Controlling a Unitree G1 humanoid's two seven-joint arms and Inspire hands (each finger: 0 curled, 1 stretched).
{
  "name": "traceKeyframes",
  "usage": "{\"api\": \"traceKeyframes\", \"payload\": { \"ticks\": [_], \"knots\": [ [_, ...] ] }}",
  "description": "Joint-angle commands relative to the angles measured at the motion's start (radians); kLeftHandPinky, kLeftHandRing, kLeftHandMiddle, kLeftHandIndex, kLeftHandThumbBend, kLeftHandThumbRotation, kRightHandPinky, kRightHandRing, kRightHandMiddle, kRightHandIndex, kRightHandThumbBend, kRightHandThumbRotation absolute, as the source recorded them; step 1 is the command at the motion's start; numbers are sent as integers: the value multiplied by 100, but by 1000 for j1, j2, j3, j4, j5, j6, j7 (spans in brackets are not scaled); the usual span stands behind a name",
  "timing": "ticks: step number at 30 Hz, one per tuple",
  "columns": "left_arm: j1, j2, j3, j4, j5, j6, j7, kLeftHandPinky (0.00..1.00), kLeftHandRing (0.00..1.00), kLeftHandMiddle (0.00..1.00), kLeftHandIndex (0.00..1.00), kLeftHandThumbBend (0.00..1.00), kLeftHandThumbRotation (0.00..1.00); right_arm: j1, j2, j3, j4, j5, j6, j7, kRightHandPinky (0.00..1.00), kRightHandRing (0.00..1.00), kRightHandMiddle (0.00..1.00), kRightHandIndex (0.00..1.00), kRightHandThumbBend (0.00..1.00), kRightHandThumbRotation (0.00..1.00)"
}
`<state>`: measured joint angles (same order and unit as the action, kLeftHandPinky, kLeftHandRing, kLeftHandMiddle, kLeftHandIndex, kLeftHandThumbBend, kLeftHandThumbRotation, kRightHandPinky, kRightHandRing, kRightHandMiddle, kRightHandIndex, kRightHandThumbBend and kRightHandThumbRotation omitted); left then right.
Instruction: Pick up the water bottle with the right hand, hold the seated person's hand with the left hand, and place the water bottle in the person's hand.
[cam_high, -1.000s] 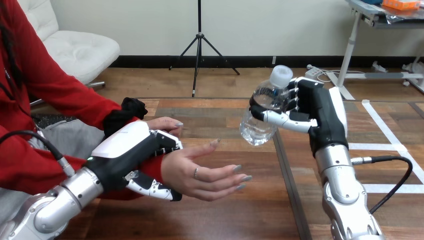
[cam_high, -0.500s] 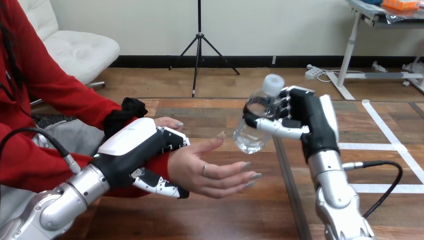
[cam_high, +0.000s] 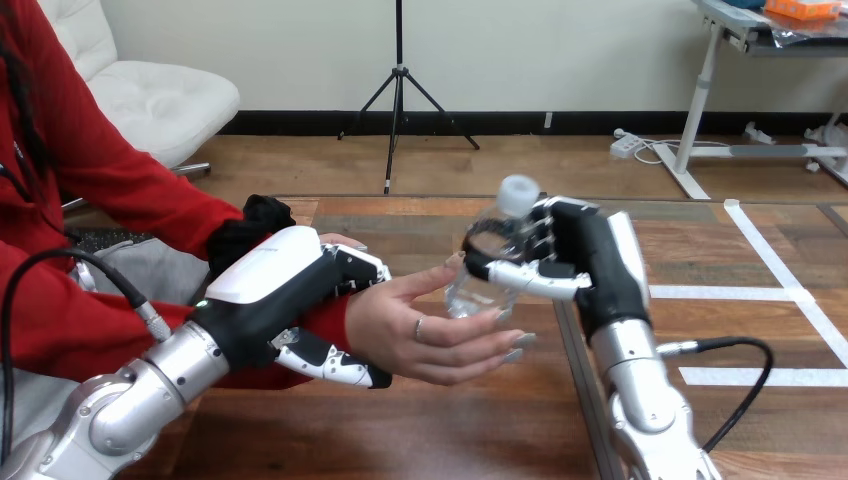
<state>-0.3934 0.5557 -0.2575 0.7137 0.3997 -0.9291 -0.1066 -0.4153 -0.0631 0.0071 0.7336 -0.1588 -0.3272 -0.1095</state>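
Above the person's hand (cam_high: 430, 328), we are holding the water bottle (cam_high: 478, 285) upright, right hand (cam_high: 578, 262) clamped on it, left hand (cam_high: 285, 290) round wrist (cam_high: 338, 320).

The water bottle (cam_high: 478, 290) is clear glossy plastic with a white cap (cam_high: 518, 192), and the table (cam_high: 450, 430) seems smooth varnished wood.

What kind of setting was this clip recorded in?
Probably a test bench for robot-to-person handovers, though I can't be sure. A right robot hand grips a water bottle at the person's hand, a left robot hand is curled round the person's wrist, and both are above a wooden table.
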Motion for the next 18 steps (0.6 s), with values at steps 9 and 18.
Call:
{"api": "traceKeyframes", "payload": {
  "ticks": [9, 18],
  "knots": [
    [-118, -91, 24, -88, -50, -41, 12, 27, 35, 45, 50, 68, 19, -74, 60, 47, -99, -49, 35, -61, 26, 31, 38, 43, 86, 0],
    [-128, -101, 21, -83, -41, -40, 13, 28, 35, 46, 50, 67, 20, -32, 92, 84, -167, -94, 88, -94, 27, 33, 40, 44, 85, 0]
  ]
}}
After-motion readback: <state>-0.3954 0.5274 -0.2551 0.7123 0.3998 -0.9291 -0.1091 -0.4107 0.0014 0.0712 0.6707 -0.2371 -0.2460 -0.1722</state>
